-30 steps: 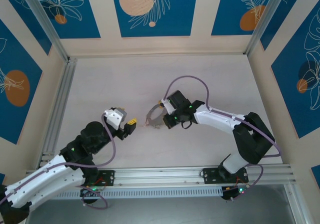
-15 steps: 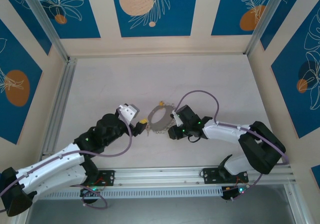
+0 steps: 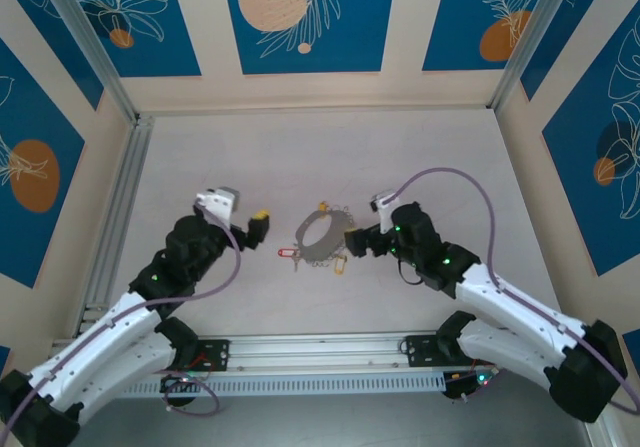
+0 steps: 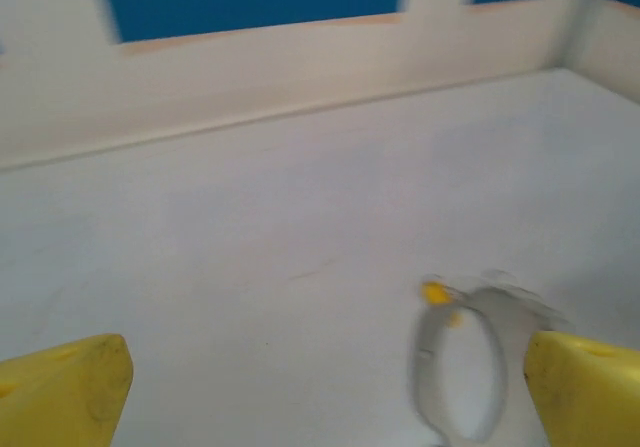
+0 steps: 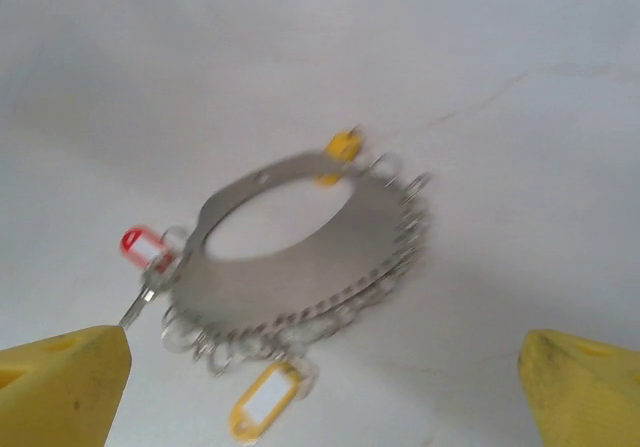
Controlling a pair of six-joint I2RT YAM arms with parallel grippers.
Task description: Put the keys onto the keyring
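Bright, even light from overhead, just soft shadows on the pale counter (image 3: 250, 167), no glare. Both wrist views are pretty smeared; the keyring (image 4: 428, 357) looks ghosted in the left one.

Your right claw (image 3: 352, 241) has let go of the keyring (image 3: 322, 239). A second ago it gripped the hoop tilted up off the desk (image 3: 430, 167). Now the hoop lies flat, and that claw sits just right of the keyring, apart from it, jaws spread wide. Your left claw (image 3: 258, 227) had closed in on the keyring's left edge half a second ago. It has since backed off to the left and opened wider. The keys (image 3: 338, 214) now fan out round the keyring, with a red-tagged key (image 3: 288, 253) sticking out on its left and a yellow tag (image 3: 338, 264) on its near side.
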